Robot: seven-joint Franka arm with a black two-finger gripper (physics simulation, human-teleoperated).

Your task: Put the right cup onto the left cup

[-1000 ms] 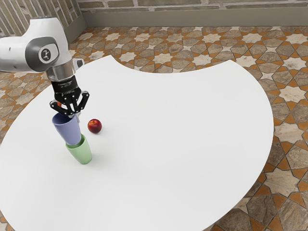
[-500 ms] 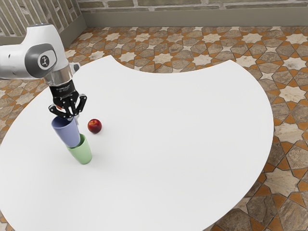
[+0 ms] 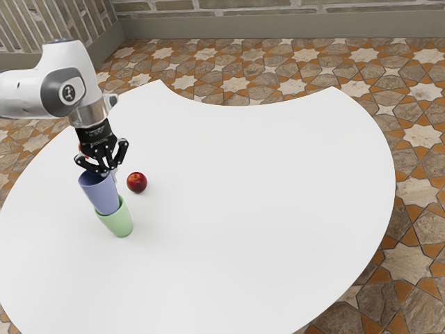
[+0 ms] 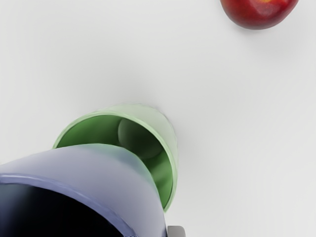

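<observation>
Where the blue cup is: up off the table, the blue cup leans over the green cup, its lower end at that cup's mouth.
Gripper: closed on the blue cup's upper edge, as far as I can judge, since the gripper meets the rim and the cup is aloft.
Green cup: on the table, mouth up; part of its inside shows beside the blue wall in the wrist view.
Done: the pick-up and the carry across, taking blue as the right cup and green as the left.
Left: centring, lowering until the blue cup seats, then letting go. How deep its base already sits, I can't tell.
Risk: the blue cup looks set to one side of the opening, so pressing down could catch the green rim and tip it.
Table: smooth, plain white, with rounded sides and a scooped far edge.
Apple: red, on the table near the cups, touching neither; the apple seems no obstacle.
Floor: the floor has star-patterned tiles in brown, cream and orange.
Wall: the wall is pale brick above a grey-tan baseboard.
</observation>
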